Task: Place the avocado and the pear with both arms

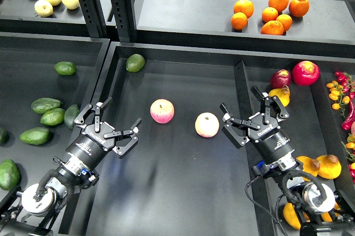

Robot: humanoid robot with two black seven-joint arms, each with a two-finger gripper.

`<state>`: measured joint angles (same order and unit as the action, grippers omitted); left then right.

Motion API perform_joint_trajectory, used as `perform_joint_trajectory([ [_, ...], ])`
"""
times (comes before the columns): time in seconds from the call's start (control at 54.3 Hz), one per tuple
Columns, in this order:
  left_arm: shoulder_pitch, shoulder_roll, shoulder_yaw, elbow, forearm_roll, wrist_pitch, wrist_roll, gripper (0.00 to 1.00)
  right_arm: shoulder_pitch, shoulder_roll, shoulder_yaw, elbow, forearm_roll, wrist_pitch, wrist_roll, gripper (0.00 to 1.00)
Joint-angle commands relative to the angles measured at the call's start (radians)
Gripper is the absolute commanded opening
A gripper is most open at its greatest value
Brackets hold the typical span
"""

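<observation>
A dark green avocado (71, 115) lies in the left bin against its right wall, just left of my left gripper (112, 123). That gripper is open and empty and hovers over the left edge of the middle tray (177, 191). A yellow-orange pear (282, 96) lies in the right bin, right behind the far finger of my right gripper (253, 116). That gripper is open and empty above the divider between the middle tray and the right bin. More yellow-orange pears (329, 164) lie at the lower right.
Two pink-yellow apples (162, 110) (206, 124) lie in the middle tray between the grippers, and a green avocado (135, 62) lies at its far left corner. Paler avocados (44, 105) fill the left bin. Red fruit (305, 72) lies in the right bin. Oranges (270, 14) sit on the back shelf.
</observation>
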<state>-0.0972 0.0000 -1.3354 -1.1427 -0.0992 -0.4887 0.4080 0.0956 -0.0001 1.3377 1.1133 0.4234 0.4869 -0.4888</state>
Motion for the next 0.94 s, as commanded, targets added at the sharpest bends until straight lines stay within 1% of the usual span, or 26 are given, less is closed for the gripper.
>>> perform_joint_trajectory([
  [0.0,-0.009,0.000,0.007,-0.011,0.004,0.000,0.000,0.99,0.000,0.000,0.000,0.032,0.000,-0.039,0.000,1.00],
  [0.221,-0.047,0.000,0.010,-0.022,0.006,0.000,-0.002,0.99,0.001,0.000,0.003,0.075,-0.005,-0.162,0.000,1.00],
  [0.387,-0.045,0.000,0.010,-0.022,0.006,0.000,-0.005,0.99,0.000,0.000,0.015,0.074,-0.005,-0.163,0.000,1.00],
  [0.461,-0.044,0.000,0.010,-0.022,0.006,0.000,-0.020,0.99,-0.002,0.000,0.015,0.075,-0.005,-0.163,0.000,1.00],
  [0.516,-0.045,0.000,0.013,-0.020,0.007,0.000,-0.043,0.99,-0.002,0.000,0.015,0.075,-0.005,-0.163,0.000,1.00],
  [0.59,-0.045,0.000,0.021,-0.020,0.007,0.000,-0.057,0.99,-0.002,0.000,0.015,0.075,-0.003,-0.162,0.000,1.00],
  [0.921,-0.041,0.000,0.028,-0.019,0.006,0.000,-0.057,0.99,-0.002,0.000,0.015,0.077,-0.002,-0.153,0.000,1.00],
])
